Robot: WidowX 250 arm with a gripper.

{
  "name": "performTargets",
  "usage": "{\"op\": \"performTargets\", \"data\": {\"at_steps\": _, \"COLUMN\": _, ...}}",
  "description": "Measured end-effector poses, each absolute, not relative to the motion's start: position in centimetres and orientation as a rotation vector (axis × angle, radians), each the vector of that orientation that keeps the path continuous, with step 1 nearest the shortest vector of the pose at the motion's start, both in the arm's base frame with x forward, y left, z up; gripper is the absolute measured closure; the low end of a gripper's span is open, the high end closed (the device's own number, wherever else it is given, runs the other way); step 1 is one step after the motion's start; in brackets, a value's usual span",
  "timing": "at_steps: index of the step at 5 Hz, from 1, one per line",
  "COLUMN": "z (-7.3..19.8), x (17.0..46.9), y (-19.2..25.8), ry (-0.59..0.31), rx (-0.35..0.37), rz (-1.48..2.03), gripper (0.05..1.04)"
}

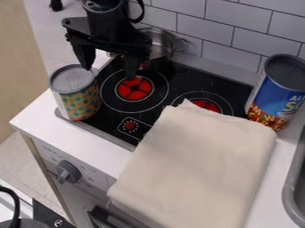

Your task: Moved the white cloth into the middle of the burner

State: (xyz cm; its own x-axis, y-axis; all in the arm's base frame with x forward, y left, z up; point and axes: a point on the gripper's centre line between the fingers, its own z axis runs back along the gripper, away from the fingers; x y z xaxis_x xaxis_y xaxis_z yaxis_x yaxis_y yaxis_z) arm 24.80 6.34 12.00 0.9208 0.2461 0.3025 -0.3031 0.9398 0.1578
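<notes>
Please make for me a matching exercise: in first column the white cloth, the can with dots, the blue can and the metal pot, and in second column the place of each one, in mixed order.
1. White cloth
2. Dotted can
3. Blue can
4. Metal pot

A. At the back, near the tiled wall
B. At the left side of the picture, by the stove top
C. Partly over a red burner
D. At the right side of the picture

Right pairs: 1-C, 2-B, 3-D, 4-A
</notes>
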Motion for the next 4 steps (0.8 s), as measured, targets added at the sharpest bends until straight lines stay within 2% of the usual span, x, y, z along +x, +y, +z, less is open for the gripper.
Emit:
{"op": "performTargets", "data": {"at_steps": 1, "z": 11.4, "x": 24.4, "y": 6.2, "ry": -0.259, "rx": 0.200, "rz": 0.285, "gripper": 0.087}}
{"op": "performTargets", "data": {"at_steps": 2, "z": 10.7, "x": 23.8, "y": 4.0, "ry": -0.220, "rx": 0.168, "rz": 0.228, "gripper": 0.087}}
{"op": "performTargets", "data": {"at_steps": 3, "z": 11.5, "x": 23.1, "y": 2.1, "ry": -0.202, "rx": 0.059, "rz": 0.169, "gripper": 0.087}}
{"op": "performTargets", "data": {"at_steps": 4, "z": 10.9, "x": 23.0, "y": -0.5, "ry": -0.172, "rx": 0.063, "rz": 0.169, "gripper": 0.087}}
